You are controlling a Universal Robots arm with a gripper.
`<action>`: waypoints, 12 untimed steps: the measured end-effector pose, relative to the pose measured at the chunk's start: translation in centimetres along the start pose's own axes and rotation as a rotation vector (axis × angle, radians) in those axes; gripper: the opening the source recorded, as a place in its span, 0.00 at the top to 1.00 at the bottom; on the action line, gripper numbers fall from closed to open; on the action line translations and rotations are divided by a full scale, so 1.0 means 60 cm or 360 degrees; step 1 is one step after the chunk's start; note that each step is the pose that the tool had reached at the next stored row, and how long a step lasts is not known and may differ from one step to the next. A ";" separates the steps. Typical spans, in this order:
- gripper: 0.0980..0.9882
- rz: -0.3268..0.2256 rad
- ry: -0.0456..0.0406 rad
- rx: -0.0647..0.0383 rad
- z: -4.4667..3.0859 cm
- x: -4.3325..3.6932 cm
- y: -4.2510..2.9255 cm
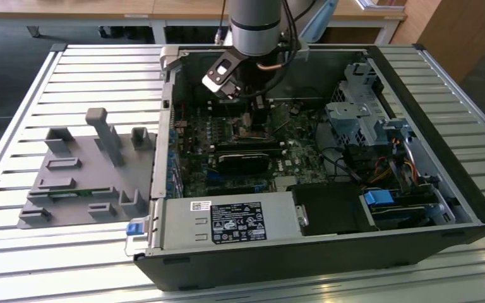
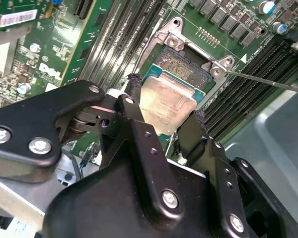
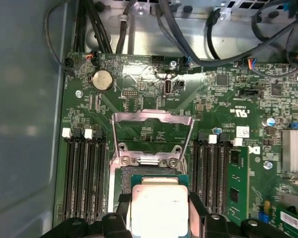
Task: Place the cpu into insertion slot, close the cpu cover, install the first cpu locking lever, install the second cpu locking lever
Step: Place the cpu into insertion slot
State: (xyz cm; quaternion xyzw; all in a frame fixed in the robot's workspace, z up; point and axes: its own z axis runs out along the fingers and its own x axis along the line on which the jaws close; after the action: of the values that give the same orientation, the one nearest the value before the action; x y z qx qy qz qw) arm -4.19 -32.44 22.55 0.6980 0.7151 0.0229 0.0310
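Dull silver metal catches the eye first: the top of the cpu [image 2: 165, 105], pinched between the two black fingers [image 2: 135, 91] of the gripper [image 2: 166, 101]. The jaws are parted just to the chip's width and bear on two opposite edges, which leaves its face and underside free. It hangs right over the insertion slot [image 2: 183, 67] on the green circuit board [image 3: 149, 96], about level with the board, I'd say so it can go in square and not on a corner. The cpu cover [image 3: 152, 117] is swung up on its hinge, board showing through its cut-out centre, so the socket lies open to take the chip. A thin metal rod [image 2: 265, 81], probably one of the locking levers, juts out free beside the socket, out of the way for the same reason.

In the exterior view the arm [image 1: 255, 25] drops into the open computer case [image 1: 310, 268] at about eleven o'clock of the case's middle. A grey fixture plate [image 1: 83, 183] lies on the slatted table [image 1: 57, 265] at nine o'clock of the case.

Whether the chip already touches the socket or hovers just clear, I cannot tell, because chip and fingers cover the socket's nearer part. In the first wrist view the picture's edge cuts the chip off. The other lever I can't make out.
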 end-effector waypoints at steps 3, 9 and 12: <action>0.50 0.0000 0.0000 0.0000 0.007 0.002 0.000; 0.50 0.0002 0.0000 0.0000 0.013 0.003 -0.002; 0.50 0.0003 0.0000 0.0000 0.017 0.004 -0.003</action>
State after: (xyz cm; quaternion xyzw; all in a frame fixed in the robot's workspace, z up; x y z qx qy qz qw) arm -4.29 -32.20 21.49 0.6986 0.7144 0.0228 0.0310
